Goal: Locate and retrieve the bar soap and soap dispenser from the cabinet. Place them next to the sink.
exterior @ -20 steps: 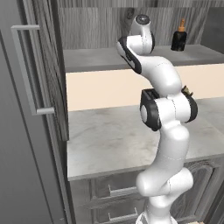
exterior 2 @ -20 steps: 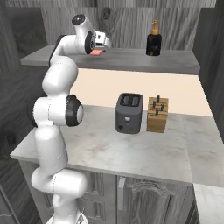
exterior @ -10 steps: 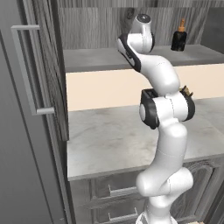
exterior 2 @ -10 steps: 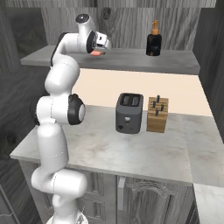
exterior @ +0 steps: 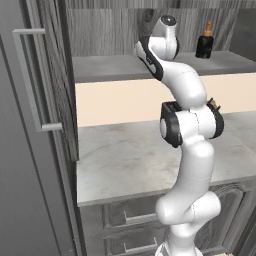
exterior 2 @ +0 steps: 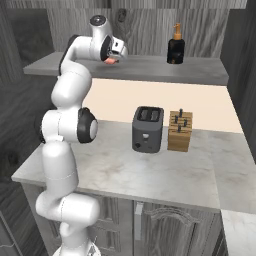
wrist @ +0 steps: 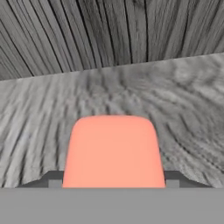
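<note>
**One of two soaps is gripped at the shelf; the dispenser waits**

One item, the bar soap (wrist: 113, 151), is held between the fingertips of the gripper (exterior 2: 111, 58), which is closed on it. In the hand view the salmon-pink bar is seen broad and close, with the dark tips just visible at its lower corners (wrist: 49, 178). The jaws are spread only as far as the bar's width allows. In the right base view the bar shows as a small pink patch (exterior 2: 108, 61) under the hand, at the level of the cabinet's grey shelf (exterior 2: 200, 72); whether it rests on the shelf or is just clear of it cannot be told.

The step in hand is judged to be the retrieval of the bar from the cabinet (exterior: 55, 80), beside which a separate tall unit (exterior: 25, 150) with a silver bar handle (exterior: 31, 85) stands closed at the left. The soap dispenser (exterior 2: 175, 45) is left standing upright on the shelf, well apart from the hand.

For the next move, the bar is to be drawn out over the shelf edge and lowered toward the counter (exterior 2: 120, 170), clear of the toaster (exterior 2: 147, 129) and knife block (exterior 2: 179, 131). The grip is to be kept firm, since a smooth flat bar is judged likely to slip. No sink is seen here, so a drive of the base is probably called for.
</note>
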You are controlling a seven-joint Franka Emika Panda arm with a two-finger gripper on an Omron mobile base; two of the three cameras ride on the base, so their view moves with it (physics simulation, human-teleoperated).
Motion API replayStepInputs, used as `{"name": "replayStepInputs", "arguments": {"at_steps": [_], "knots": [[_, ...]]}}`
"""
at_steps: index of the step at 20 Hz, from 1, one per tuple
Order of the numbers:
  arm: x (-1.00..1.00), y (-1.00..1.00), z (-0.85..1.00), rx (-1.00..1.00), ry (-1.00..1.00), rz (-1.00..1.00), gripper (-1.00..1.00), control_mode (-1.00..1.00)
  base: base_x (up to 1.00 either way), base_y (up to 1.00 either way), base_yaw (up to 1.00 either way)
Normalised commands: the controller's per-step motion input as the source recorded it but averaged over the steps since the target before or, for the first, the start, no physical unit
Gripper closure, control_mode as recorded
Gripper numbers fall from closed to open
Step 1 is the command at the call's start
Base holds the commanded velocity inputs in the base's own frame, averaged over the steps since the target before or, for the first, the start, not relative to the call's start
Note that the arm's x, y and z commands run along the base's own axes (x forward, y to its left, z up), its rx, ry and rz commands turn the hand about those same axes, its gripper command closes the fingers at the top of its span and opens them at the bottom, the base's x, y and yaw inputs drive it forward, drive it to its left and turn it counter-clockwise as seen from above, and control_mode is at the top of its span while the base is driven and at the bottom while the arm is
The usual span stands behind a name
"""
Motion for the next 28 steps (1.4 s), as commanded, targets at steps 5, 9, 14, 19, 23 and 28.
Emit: {"name": "replayStepInputs", "arguments": {"at_steps": [5,9,14,19,23,28], "knots": [[-0.34,0.1,0.11,-0.1,0.0,0.0,1.0,-1.0,0.0,0.0,0.0],[-0.65,-0.04,0.23,-0.06,-0.03,0.0,1.0,-1.0,0.0,0.0,0.0],[-0.73,-0.13,0.18,-0.03,-0.03,0.0,1.0,-1.0,0.0,0.0,0.0],[-0.84,-0.17,0.09,0.0,-0.04,0.0,1.0,-1.0,0.0,0.0,0.0],[-0.95,-0.12,0.16,-0.03,-0.04,0.0,1.0,-1.0,0.0,0.0,0.0],[-1.0,-0.01,-0.01,-0.03,-0.01,0.0,1.0,-1.0,0.0,0.0,0.0]]}}
